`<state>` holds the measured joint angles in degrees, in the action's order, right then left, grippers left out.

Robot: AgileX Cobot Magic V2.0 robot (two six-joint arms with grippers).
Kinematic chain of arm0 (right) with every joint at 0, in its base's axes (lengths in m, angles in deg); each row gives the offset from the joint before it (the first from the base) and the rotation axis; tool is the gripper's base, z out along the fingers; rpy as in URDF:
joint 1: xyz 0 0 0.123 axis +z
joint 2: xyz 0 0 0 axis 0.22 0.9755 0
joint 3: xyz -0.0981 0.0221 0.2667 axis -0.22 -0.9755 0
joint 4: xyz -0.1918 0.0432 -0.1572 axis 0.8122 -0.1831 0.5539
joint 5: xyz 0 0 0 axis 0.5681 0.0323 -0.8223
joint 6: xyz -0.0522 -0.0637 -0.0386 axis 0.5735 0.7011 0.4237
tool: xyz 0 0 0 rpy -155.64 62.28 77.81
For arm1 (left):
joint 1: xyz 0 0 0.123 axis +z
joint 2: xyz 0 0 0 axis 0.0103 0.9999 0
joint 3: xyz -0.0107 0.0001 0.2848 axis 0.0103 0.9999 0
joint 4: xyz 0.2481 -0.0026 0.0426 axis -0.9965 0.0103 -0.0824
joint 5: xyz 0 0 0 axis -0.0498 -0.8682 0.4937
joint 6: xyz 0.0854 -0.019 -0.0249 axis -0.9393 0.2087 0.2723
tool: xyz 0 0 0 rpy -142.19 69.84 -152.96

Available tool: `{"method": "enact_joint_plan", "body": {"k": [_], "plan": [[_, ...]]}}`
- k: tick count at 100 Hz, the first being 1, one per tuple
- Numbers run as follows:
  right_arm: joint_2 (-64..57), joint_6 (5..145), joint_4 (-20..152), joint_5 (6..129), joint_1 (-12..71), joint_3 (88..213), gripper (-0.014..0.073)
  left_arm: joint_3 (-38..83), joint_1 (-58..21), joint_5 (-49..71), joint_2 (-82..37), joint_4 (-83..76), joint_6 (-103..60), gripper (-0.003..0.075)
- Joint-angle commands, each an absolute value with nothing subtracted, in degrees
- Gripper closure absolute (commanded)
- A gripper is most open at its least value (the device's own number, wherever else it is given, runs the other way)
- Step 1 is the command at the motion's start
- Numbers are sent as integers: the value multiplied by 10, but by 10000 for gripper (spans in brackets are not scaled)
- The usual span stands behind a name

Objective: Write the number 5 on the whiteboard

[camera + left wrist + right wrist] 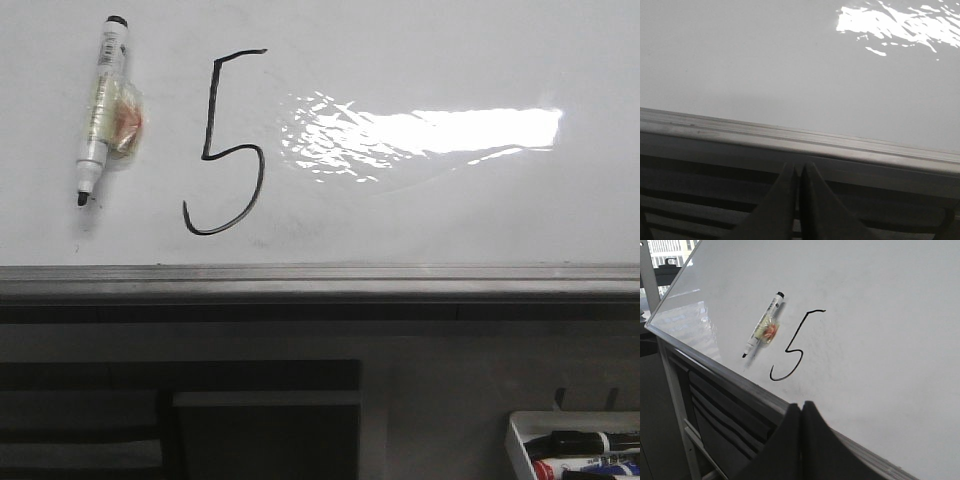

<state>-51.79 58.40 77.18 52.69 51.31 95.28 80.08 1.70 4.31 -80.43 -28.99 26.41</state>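
1. you have the number 5 (228, 145) fully drawn on the whiteboard (450, 60): short top bar, long downstroke, hooked belly. it sits in the left-centre of the front view. by my read the writing itself is done.
2. the marker (103, 105) lies flat on the board at the upper left of the front view, just beside the digit and apart from it, tip uncapped and pointing toward the lower edge. something yellowish is wrapped round its middle; what it is i cannot tell.
3. left gripper (799, 172): fingers pressed together, nothing between them, low in its own view below the grey ledge (320, 280).
4. right gripper (801, 410): likewise closed to a slit, empty, at the bottom centre of its view, near the board's lower edge.
5. left to do, at most: cap or stow the marker, perhaps in the tray (520, 445) at the lower right of the front view, which already holds markers.
6. room: the board right of the digit is bare apart from glare. watch the ledge running across the whole frame; any reach to the marker must clear it.
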Motion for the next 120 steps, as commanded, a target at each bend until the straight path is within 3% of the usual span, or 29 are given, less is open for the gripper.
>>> {"method": "enact_joint_plan", "body": {"k": [1,23,61,75,92,114,120], "plan": [[-513,587,779,460,509,969,657,811,18,71,-821,-284,266,741],[-513,513,843,459,454,969,657,811,18,71,-821,-284,266,741],[-513,507,865,477,197,969,657,811,18,71,-821,-284,266,741],[-513,509,865,528,138,969,657,811,18,71,-821,-284,266,741],[-528,509,866,643,90,965,657,811,18,71,-821,-284,266,741],[-627,509,866,635,70,878,657,811,18,71,-821,-284,266,741],[-631,509,866,692,70,878,657,811,18,71,-819,-284,266,741]]}}
